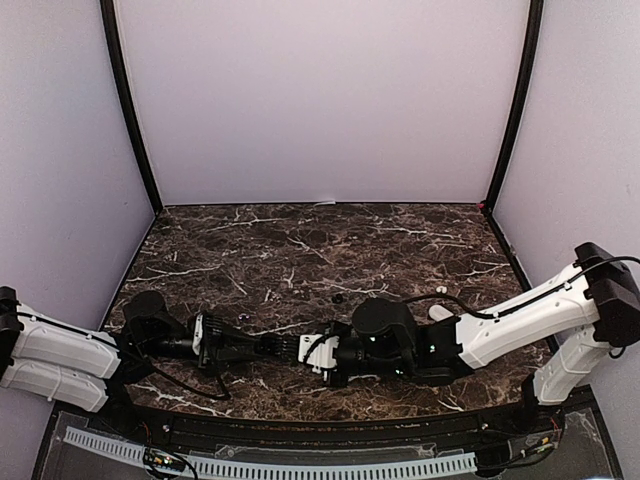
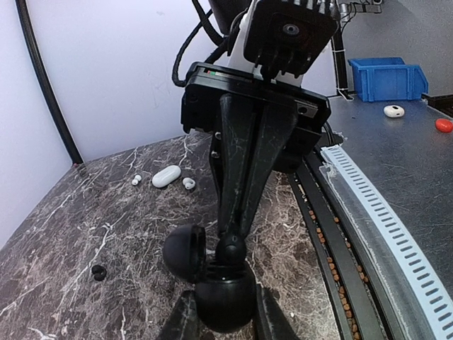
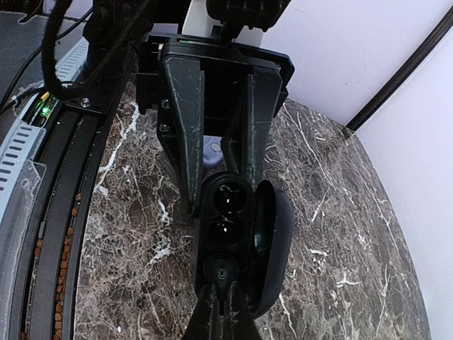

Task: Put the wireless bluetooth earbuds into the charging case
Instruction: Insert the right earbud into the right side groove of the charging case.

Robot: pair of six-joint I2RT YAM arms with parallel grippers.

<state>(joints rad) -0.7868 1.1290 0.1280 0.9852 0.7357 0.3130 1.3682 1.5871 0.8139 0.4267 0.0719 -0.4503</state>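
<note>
Your black earbud (image 3: pixel 221 271) sits at the near end of the open black charging case (image 3: pixel 228 212), right at the tips of the right gripper (image 3: pixel 221 289). That gripper's fingers are pressed fully together; you cannot tell whether they pinch the bud or only touch it. The case's lid (image 3: pixel 274 241) is swung open to one side; round wells show in the tray beyond the bud. Your left gripper (image 2: pixel 226 320) clamps the case's body between its two fingers, one on each flank, jaws only partly apart. Seen from above, both arms lie low over the marble tabletop (image 1: pixel 300 250) and meet tip to tip at its near middle.

Further out, the white charging case (image 2: pixel 166 176) lies closed on the marble on the right arm's side. One white earbud (image 2: pixel 136 180) lies just beside it; the second white earbud (image 2: pixel 189 183) lies on its other side; neither touches it. A small black ring-like piece (image 2: pixel 99 271) lies alone on the marble, well apart from both cases. Past the table's near edge runs a slotted cable duct (image 2: pixel 375 212); beyond it a grey bench carries a blue bin (image 2: pixel 389 78).
</note>
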